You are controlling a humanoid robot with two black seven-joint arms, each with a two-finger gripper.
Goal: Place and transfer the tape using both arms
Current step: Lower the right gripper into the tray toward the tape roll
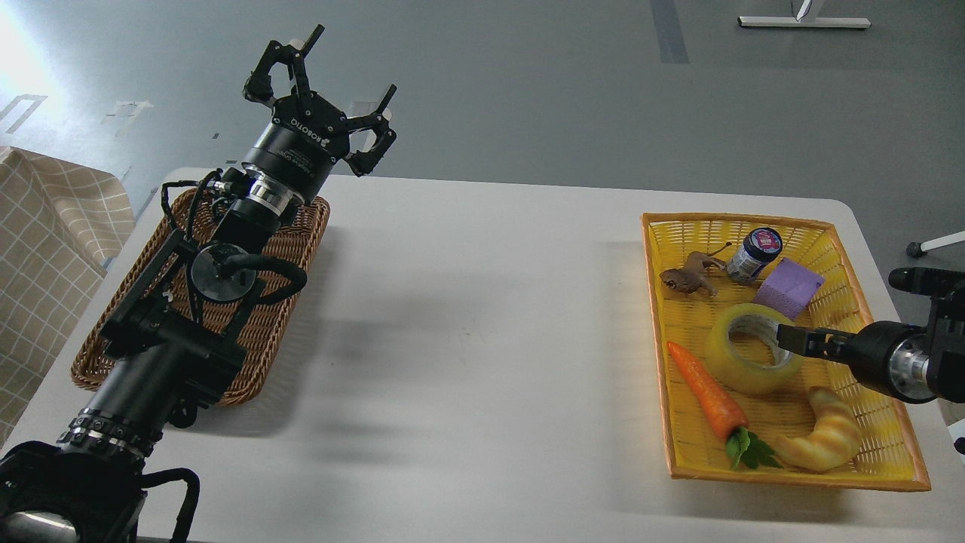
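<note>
Pickup step: at right of frame, the right gripper (791, 339) reaches the tape (752, 360) in the yellow basket (889, 445), finger spread unclear. Left gripper (326, 98), upper left, fingers spread, empty. Next: clamp, lift.

Laboratory setting: bare grey floor (528, 90) with tape marks, white table (467, 317), and a stand base (803, 23) beyond its far edge.

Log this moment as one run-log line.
phase: pickup | right hand: at tape rim, grip unclear | tape: in yellow basket | left hand: open, raised over brown basket
</note>
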